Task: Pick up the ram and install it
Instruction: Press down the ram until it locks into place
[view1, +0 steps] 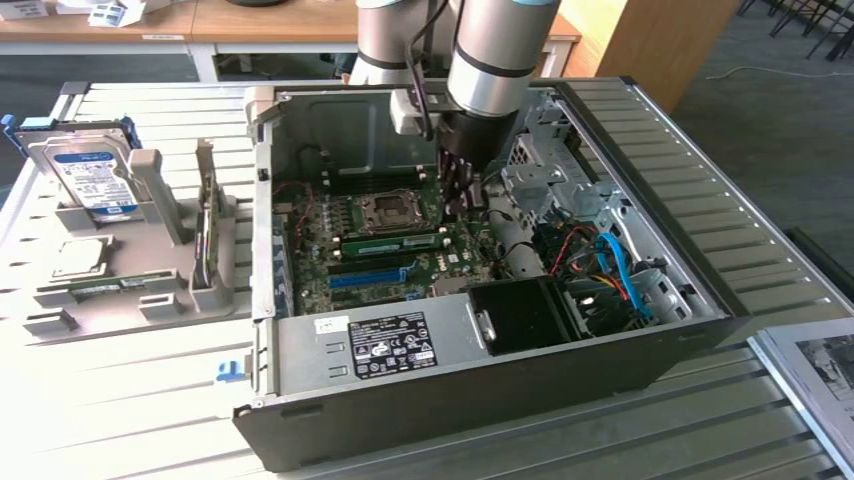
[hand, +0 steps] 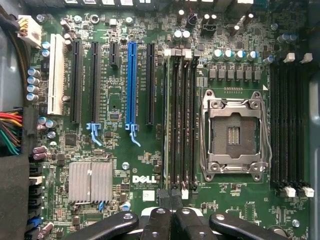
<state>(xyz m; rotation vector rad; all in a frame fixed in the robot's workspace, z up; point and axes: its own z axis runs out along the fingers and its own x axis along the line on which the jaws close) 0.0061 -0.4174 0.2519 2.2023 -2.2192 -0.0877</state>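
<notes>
Ram (view1: 396, 243) sits slotted on the near side of the processor socket (view1: 391, 208); my end effector (hand: 175, 216), shut and empty, hangs close by. I'd push straight down, evenly, until seated.

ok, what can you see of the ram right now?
The ram is a long thin green board with dark chips along its face, standing on edge in a slot on the motherboard beside the empty CPU socket, inside the open PC case. It looks level. The shut gripper hangs just above it; whether they touch is unclear.
</notes>
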